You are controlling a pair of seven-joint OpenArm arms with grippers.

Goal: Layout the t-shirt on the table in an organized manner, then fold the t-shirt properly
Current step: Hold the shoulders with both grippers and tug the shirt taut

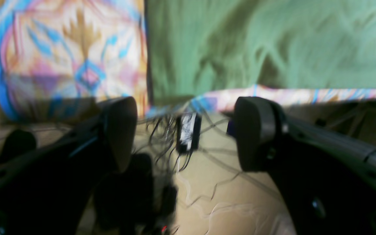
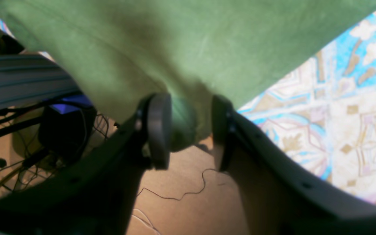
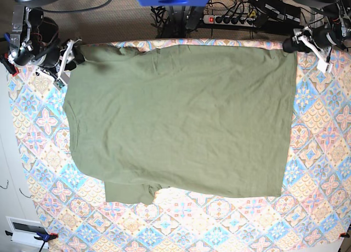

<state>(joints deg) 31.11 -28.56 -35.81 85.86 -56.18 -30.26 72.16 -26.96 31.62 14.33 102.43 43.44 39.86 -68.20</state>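
- T-shirt point(image 3: 181, 120): olive green, spread flat over the middle of the table, lying sideways in the base view. The straight hem runs down that view's right side; one short sleeve point(image 3: 129, 192) pokes out at the near left. Mild wrinkles across the body. Its far edge lies along the table's far edge.
- Table point(image 3: 323, 170): covered with a cloth of pink, blue and cream diamond tiles, showing on every side of the shirt, with just a thin strip along the far one.
- Right gripper point(image 2: 188, 130): at the far left corner of the base view, jaws part open at a bunched fold of green fabric.
- Left gripper point(image 1: 184, 133): at the far right corner of the base view, just off the shirt's corner; jaws spread wide with nothing between them. Its wrist view is blurred.
- Floor beyond the far edge: tangled cables point(image 3: 230, 11) and a power strip point(image 3: 227, 19).
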